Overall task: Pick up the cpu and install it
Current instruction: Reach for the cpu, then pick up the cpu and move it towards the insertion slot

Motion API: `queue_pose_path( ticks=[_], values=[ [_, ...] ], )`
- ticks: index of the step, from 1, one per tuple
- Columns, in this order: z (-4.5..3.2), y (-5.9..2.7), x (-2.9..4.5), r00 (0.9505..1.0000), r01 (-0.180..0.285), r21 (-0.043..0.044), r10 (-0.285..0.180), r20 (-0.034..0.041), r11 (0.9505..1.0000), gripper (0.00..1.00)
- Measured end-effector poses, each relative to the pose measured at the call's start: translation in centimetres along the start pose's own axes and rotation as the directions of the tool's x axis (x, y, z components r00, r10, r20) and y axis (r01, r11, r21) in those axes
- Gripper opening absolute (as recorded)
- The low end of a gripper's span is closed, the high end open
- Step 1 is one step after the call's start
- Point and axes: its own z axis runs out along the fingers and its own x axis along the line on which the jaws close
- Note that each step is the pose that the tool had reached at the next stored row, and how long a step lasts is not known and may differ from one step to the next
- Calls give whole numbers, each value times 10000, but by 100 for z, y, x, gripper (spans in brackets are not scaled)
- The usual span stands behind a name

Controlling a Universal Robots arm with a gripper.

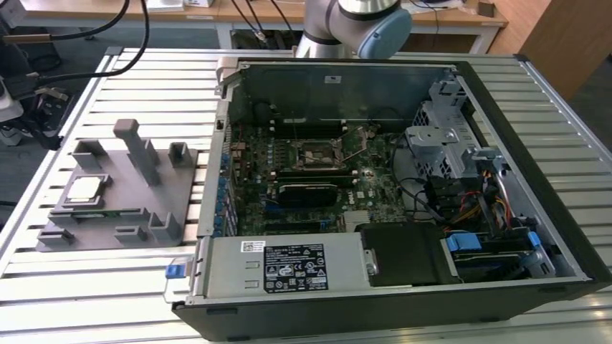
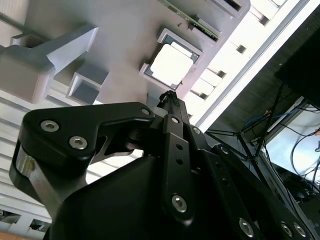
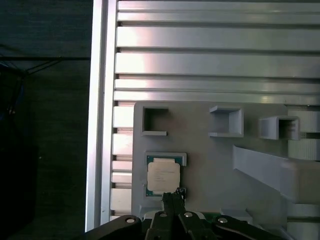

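Slatted metal table [image 1: 143, 72], and an open computer case [image 1: 383, 315] lies on its side on it. In the exterior view the robot arm [image 1: 356, 20] stands at 12 o'clock of the case. A grey tray [image 1: 134, 201] sits on the same table at 9 o'clock of the case, just beside its wall.

The cpu [image 1: 84, 188] lies flat in a square pocket toward the tray's 9 o'clock side, silver top up, not yet lifted. A tall grey post [image 1: 139, 147] stands upright on the tray at about 1 o'clock from the cpu. A thin green memory stick [image 2: 192, 19] lies in a slot just beside the cpu pocket.

In both wrist views the gripper [image 3: 173, 194] [image 2: 169, 96] hangs over the tray. Its two black fingers [image 3: 169, 205] are pressed together, closed with nothing between them. The tip is well above the cpu [image 3: 163, 176] [image 2: 171, 65]. It does not touch the chip.

Inside the case the motherboard [image 1: 251, 179] lies flat. The black square socket [image 1: 316, 154] sits near its middle, at 3 o'clock from the cpu and well apart from it. A silver power supply [image 1: 277, 266] fills the case's 6 o'clock end. Coloured cables [image 1: 469, 208] bunch at the 3 o'clock side.
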Motion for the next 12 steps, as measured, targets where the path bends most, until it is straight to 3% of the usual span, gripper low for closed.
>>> queue_pose_path(
  ticks=[12],
  values=[
    [22,0,15,10000,-1,0,1,-6,10000,11]
  ],
)
